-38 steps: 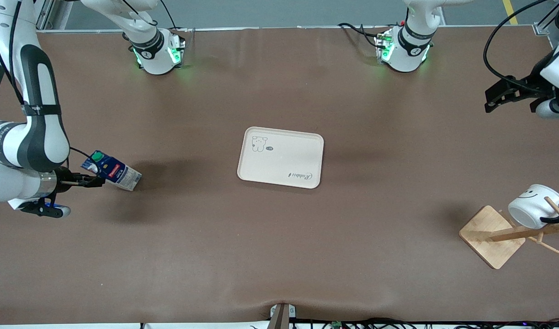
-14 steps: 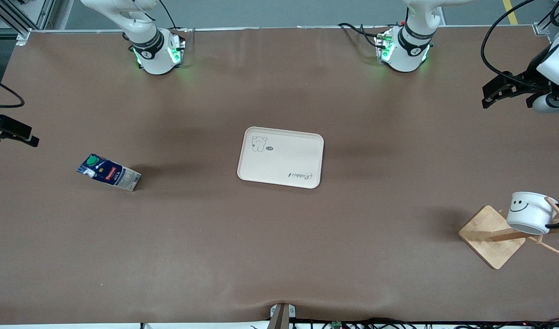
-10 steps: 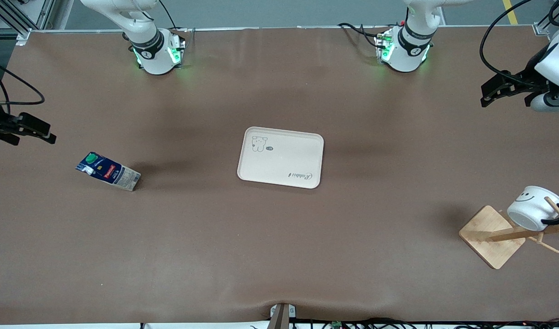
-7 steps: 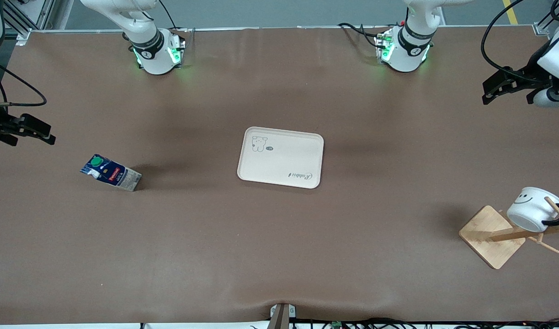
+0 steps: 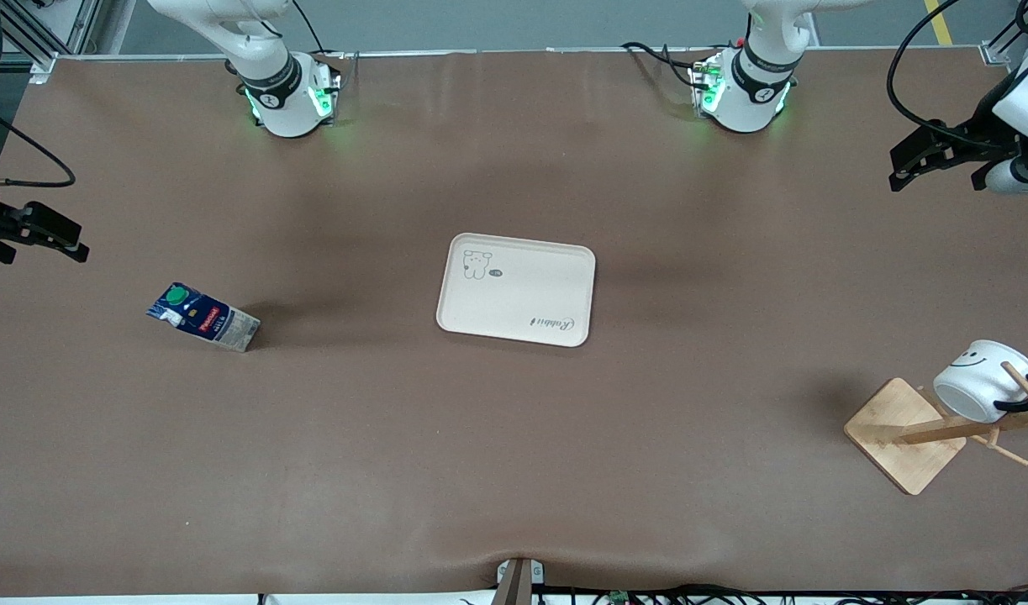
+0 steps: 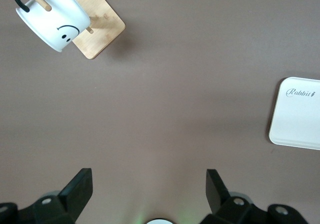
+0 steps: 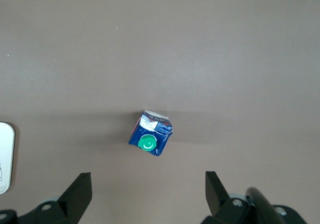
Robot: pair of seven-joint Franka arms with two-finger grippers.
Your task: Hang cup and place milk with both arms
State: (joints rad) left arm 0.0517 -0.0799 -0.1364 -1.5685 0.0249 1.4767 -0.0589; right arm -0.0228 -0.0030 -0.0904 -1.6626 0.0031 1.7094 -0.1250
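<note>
The white smiley cup (image 5: 983, 389) hangs by its black handle on a peg of the wooden rack (image 5: 904, 435), near the left arm's end of the table. It also shows in the left wrist view (image 6: 50, 19). The dark blue milk (image 5: 201, 316) with its green cap stands on the table toward the right arm's end, and the right wrist view (image 7: 150, 133) shows it from above. My left gripper (image 5: 909, 168) (image 6: 148, 189) is open and empty, high over the table's left-arm end. My right gripper (image 5: 55, 238) (image 7: 148, 191) is open and empty, high over the table near the milk.
A cream tray (image 5: 516, 288) with a bear drawing lies at the table's middle, and its edge shows in both wrist views (image 6: 297, 114) (image 7: 4, 156). The two arm bases (image 5: 291, 92) (image 5: 745, 88) stand along the table's edge farthest from the front camera.
My right gripper has let go of the milk and pulled up and away toward the table's end. The cup has swung on its peg. My left gripper has shifted only slightly.
</note>
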